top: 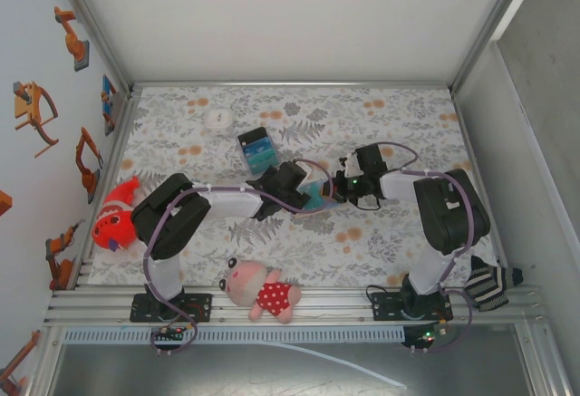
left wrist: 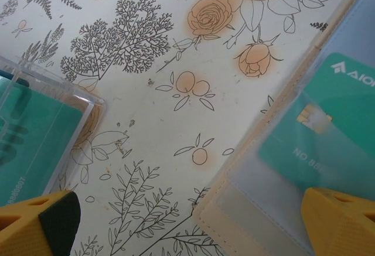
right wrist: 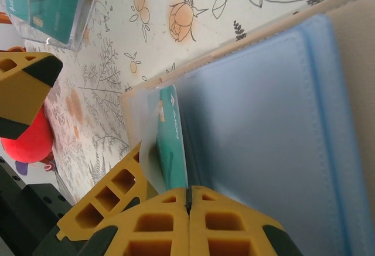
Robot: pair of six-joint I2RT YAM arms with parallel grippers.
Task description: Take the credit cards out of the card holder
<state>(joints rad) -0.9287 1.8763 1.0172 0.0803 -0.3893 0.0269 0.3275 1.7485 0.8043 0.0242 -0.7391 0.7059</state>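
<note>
1. Surface (top: pixel 390 233): floral-print cloth. Both arms reach in to its middle, well clear of the soft toys along the edges.
2. Soft toys: you have a red fish plush (top: pixel 116 219) at the left edge, and a pink doll (top: pixel 263 292) at the near edge between the arm bases. A striped dark fabric piece (top: pixel 489 283) lies at the right near corner, beside the right arm's base.
3. Card holder (right wrist: pixel 263 121): it lies open on the surface between the two wrists. From above the wrists hide nearly all of it. The right wrist camera gives you its blue inner faces and tan rim.
4. Clear box (top: pixel 256 149): it stands just beyond the left wrist and holds teal cards. The left wrist camera cuts it off at the frame edge.
5. Left fingers (left wrist: pixel 38 224): spread wide and holding nothing, with bare cloth between them. One tip hangs over the card holder's corner.
6. Right fingers (right wrist: pixel 158 221): closed tip to tip at the card holder's edge. The sleeve and card run down to their seam, and you cannot tell whether either is pinched.
7. Teal card (left wrist: pixel 334 121): it sits in a clear sleeve of the card holder. Its chip and part of its lettering are readable from the left wrist; the right wrist shows it at a steep slant.
8. White round item (top: pixel 218 118): far left of the surface, too small to identify.
</note>
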